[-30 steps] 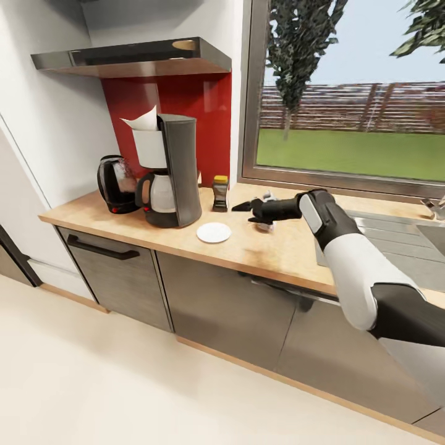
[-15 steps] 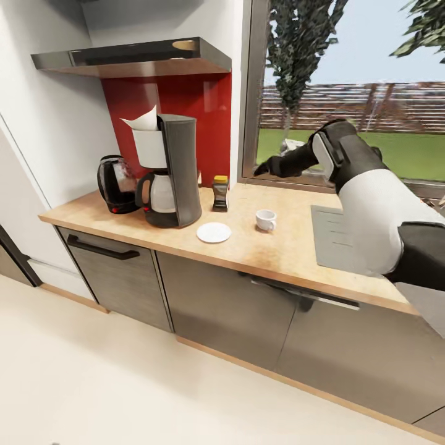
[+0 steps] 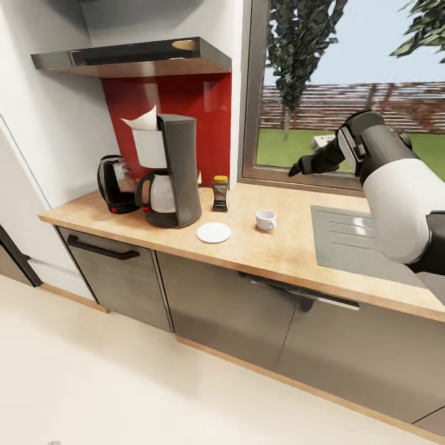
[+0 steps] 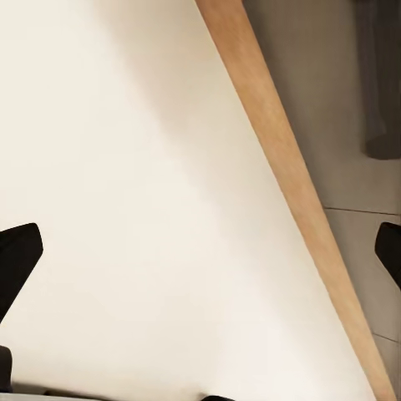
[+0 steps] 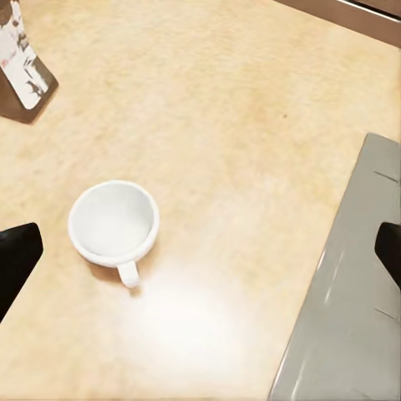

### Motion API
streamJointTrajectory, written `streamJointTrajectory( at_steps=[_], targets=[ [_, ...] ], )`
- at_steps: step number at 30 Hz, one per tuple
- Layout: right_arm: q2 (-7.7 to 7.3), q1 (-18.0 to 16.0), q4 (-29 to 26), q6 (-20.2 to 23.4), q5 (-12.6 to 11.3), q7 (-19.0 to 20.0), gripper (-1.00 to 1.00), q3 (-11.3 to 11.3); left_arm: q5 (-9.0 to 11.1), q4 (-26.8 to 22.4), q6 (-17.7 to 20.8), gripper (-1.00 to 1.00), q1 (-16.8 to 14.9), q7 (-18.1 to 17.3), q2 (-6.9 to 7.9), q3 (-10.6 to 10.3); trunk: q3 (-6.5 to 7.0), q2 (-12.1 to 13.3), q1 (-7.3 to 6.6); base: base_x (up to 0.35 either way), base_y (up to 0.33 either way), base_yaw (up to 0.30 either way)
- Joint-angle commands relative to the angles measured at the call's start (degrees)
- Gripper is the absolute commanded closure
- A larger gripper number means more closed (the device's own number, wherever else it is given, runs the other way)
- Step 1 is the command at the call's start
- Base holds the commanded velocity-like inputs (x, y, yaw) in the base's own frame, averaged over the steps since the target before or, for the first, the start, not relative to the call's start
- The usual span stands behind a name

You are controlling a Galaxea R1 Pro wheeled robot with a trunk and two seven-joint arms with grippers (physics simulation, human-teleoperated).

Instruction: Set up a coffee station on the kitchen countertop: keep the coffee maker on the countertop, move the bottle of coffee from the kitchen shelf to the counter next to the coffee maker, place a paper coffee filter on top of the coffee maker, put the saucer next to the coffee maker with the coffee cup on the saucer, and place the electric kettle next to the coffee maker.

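The small white ceramic cup (image 3: 266, 219) stands upright on the beige wood-grain countertop (image 3: 272, 253), apart from the white round saucer (image 3: 214, 232) nearer the front edge; the right gripper (image 3: 303, 167), jaws apart and empty, is best lowered squarely over the rim.

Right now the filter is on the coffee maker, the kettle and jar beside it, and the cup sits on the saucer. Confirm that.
Not quite: the coffee cup stands on the countertop, apart from the empty saucer, as the head view shows. The filter on the coffee maker, with kettle and coffee jar beside, is right.
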Motion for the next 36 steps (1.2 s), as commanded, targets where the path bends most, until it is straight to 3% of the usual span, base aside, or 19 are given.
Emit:
streamJointTrajectory(
  at_steps=[1, 5, 20, 36],
  targets=[
    [-0.06, -0.03, -0.03, 0.15, 0.59, 0.46, -1.00, -0.36, -0.11, 0.00, 0.57, -1.00, -0.03, -0.21, -0.03, 0.42, -0.05, -0.03, 0.00, 0.045, 0.000, 0.000],
    [-0.14, 0.14, 0.31, 0.13, 0.61, 0.52, -1.00, -0.39, -0.11, 0.00, 0.54, -1.00, -0.03, -0.20, -0.07, 0.38, -0.05, -0.03, 0.00, 0.164, 0.000, 0.000],
    [-0.23, 0.41, 9.72, -0.01, 0.61, 0.47, -1.00, -0.40, -0.11, 0.08, 0.44, -1.00, -0.03, -0.03, -0.09, 0.45, -0.05, -0.03, 0.00, 0.080, 0.000, 0.000],
    [-0.31, 1.22, 10.71, -0.02, 0.61, 0.46, -1.00, -0.40, -0.11, 0.06, 0.40, -1.00, -0.03, -0.03, -0.09, 0.45, -0.05, -0.03, 0.00, 0.062, 0.023, 0.000]
  ],
)
